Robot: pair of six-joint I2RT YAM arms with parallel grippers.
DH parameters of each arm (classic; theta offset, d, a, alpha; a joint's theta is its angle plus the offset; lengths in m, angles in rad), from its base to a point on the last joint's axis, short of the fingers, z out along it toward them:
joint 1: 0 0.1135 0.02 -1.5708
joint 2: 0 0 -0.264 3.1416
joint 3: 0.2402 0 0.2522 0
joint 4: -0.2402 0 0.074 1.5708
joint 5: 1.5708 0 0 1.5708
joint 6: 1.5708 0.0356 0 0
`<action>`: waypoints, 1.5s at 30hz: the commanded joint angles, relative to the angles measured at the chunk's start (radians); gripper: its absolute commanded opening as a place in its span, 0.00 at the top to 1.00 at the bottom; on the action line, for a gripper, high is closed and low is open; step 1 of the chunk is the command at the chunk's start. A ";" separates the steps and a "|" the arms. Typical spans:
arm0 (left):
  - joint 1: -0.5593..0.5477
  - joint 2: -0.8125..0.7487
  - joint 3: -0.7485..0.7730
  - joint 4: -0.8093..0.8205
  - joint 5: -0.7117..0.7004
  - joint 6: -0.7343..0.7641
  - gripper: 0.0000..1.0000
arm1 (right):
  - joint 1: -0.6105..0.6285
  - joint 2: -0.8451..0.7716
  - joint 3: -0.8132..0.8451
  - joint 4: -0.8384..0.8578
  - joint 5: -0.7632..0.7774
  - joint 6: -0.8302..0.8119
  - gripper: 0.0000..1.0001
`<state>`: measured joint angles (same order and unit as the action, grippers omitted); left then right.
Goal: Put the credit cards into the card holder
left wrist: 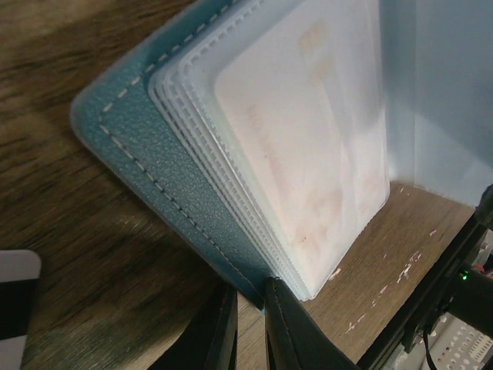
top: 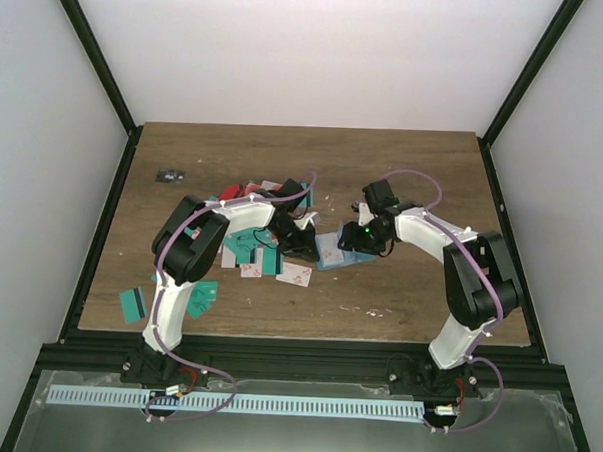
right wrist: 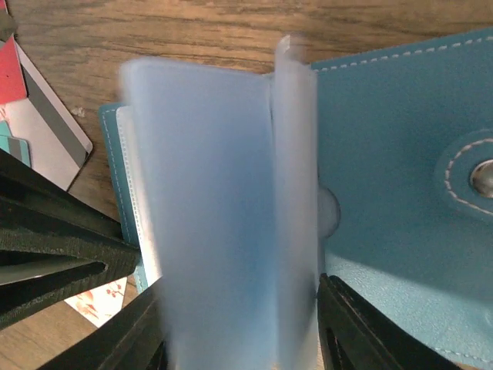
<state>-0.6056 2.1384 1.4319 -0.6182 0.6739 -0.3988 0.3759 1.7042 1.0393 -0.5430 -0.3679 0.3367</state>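
Observation:
The blue-teal card holder (top: 332, 252) lies open mid-table between both grippers. In the left wrist view its stitched cover (left wrist: 154, 177) carries a stack of clear pockets, and a white-pink card (left wrist: 308, 154) sits in the top one. My left gripper (left wrist: 250, 297) is nearly closed, pinching the cover's near corner. My right gripper (right wrist: 243, 331) straddles a blurred clear pocket leaf (right wrist: 216, 193) that stands upright and fills the span between its fingers. The holder's snap flap (right wrist: 400, 154) lies flat to the right. Loose credit cards (top: 255, 254) are piled left of the holder.
Two teal cards (top: 133, 304) lie near the table's front left edge. A small dark object (top: 169, 174) sits at the back left. A white card with a black stripe (right wrist: 46, 131) and a red card (right wrist: 11, 73) lie beside the holder. The left gripper's fingers (right wrist: 54, 239) crowd its left edge.

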 commanded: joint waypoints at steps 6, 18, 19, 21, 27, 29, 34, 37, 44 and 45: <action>-0.019 0.028 0.010 0.001 -0.032 -0.009 0.86 | 0.045 -0.020 0.127 -0.126 0.202 -0.010 0.44; -0.022 0.025 0.016 0.001 -0.033 -0.008 0.86 | 0.064 -0.009 0.145 -0.144 0.222 -0.021 0.43; -0.023 0.026 0.016 0.001 -0.034 -0.008 0.86 | 0.065 -0.009 0.143 -0.142 0.220 -0.021 0.43; -0.023 0.026 0.016 0.001 -0.034 -0.007 0.86 | 0.069 -0.008 0.139 -0.138 0.213 -0.019 0.43; -0.026 0.025 0.016 0.004 -0.036 -0.009 0.87 | 0.082 -0.035 0.112 -0.075 0.091 -0.031 0.44; -0.026 0.023 0.016 0.005 -0.037 -0.009 0.89 | 0.090 -0.037 0.100 -0.040 0.025 -0.036 0.45; -0.026 0.016 0.018 0.002 -0.051 -0.006 0.89 | 0.103 0.006 0.087 0.023 -0.091 -0.021 0.45; -0.025 0.005 0.018 -0.007 -0.071 0.000 0.89 | 0.107 0.040 0.099 0.045 -0.126 -0.008 0.45; -0.019 -0.083 0.011 -0.076 -0.169 0.035 0.89 | 0.113 0.003 0.224 -0.051 -0.062 -0.009 0.44; -0.019 -0.109 0.008 -0.086 -0.186 0.040 0.88 | 0.113 -0.020 0.232 -0.063 -0.056 -0.014 0.44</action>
<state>-0.6266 2.1174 1.4372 -0.6407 0.5884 -0.3920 0.4797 1.7508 1.1767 -0.5663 -0.4431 0.3305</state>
